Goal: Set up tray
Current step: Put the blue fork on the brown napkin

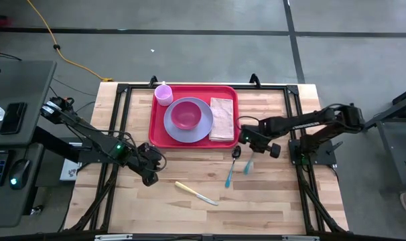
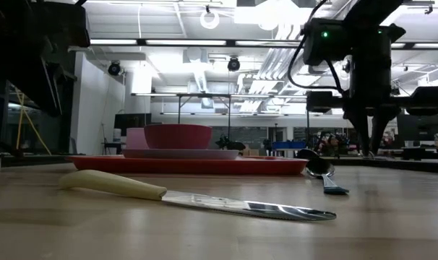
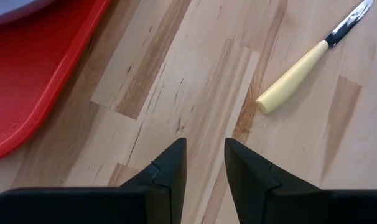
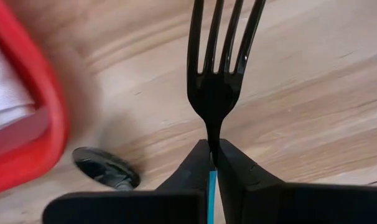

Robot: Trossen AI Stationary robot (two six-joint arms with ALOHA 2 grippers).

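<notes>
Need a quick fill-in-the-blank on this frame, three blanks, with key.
1. The right tool is shut on the ____.
2. The pink bowl sits on the lavender ____.
3. The knife, yellow-handled, lies on the table, outside the red ____.

Missing words: fork; plate; tray

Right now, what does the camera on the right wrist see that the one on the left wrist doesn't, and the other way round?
Only the right wrist view shows a fork pinched by its metal neck in the right gripper, a spoon lying on the wood, and a napkin on the tray.

Only the left wrist view shows a knife with a cream handle, the left gripper empty with its fingers apart, and an edge of the lavender plate.

Both show the red tray and the wooden table.
</notes>
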